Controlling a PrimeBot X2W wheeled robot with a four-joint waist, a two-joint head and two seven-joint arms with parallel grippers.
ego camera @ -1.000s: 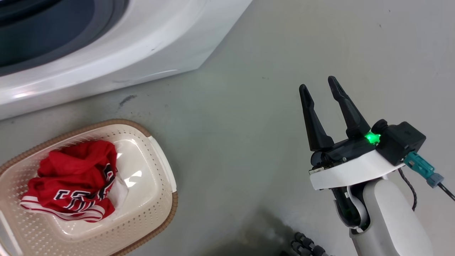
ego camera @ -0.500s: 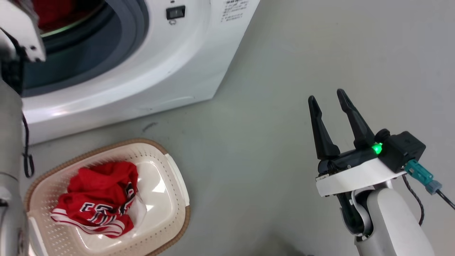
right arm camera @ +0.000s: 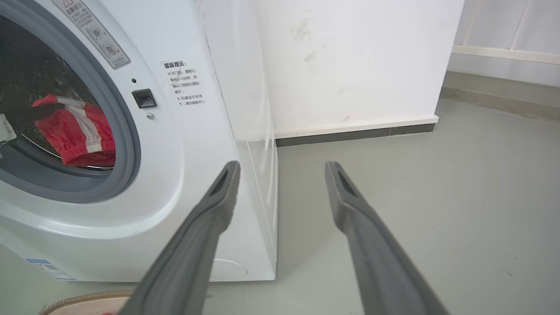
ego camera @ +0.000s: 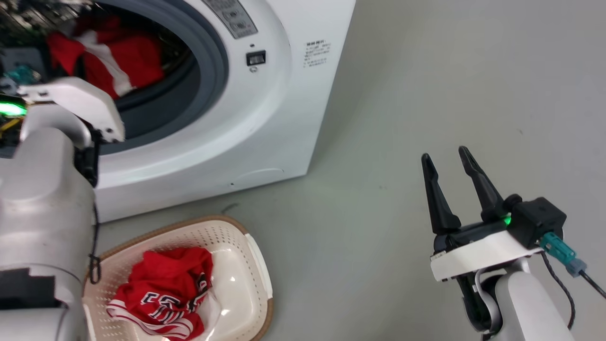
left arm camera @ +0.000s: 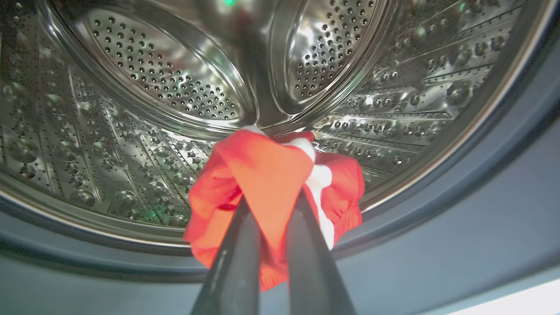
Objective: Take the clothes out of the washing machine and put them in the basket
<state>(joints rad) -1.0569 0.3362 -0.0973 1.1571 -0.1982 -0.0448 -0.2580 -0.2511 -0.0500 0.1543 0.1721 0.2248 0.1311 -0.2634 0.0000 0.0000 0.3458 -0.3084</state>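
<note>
The step in hand is taking a piece of clothing out. The left pincer [left arm camera: 271, 202] is inside the washing machine [ego camera: 265, 109], its two fingers pressed nearly together on a red shirt [left arm camera: 267, 170] with white trim. The cloth bunches above the fingertips and hangs down on both sides of them. Beyond the tips is the steel drum [left arm camera: 153, 87].

The right pincer [ego camera: 444, 154] is wide open and holds nothing — it hangs over bare floor [ego camera: 402, 94], well apart from the machine. The basket [ego camera: 227, 237] sits on the floor below the left arm, with another red shirt [ego camera: 165, 289] already in it.

The next move, I judge, calls for drawing the left pincer back over the grey door ring [right arm camera: 127, 131] without snagging the cloth, then going down to the basket.

The left wrist view gives the grip itself, which the head view, with the pale forearm [ego camera: 42, 189] in front, does not. The head view gives the basket — the left wrist view does not. The right wrist view gives the held shirt from the side, just inside the opening.
</note>
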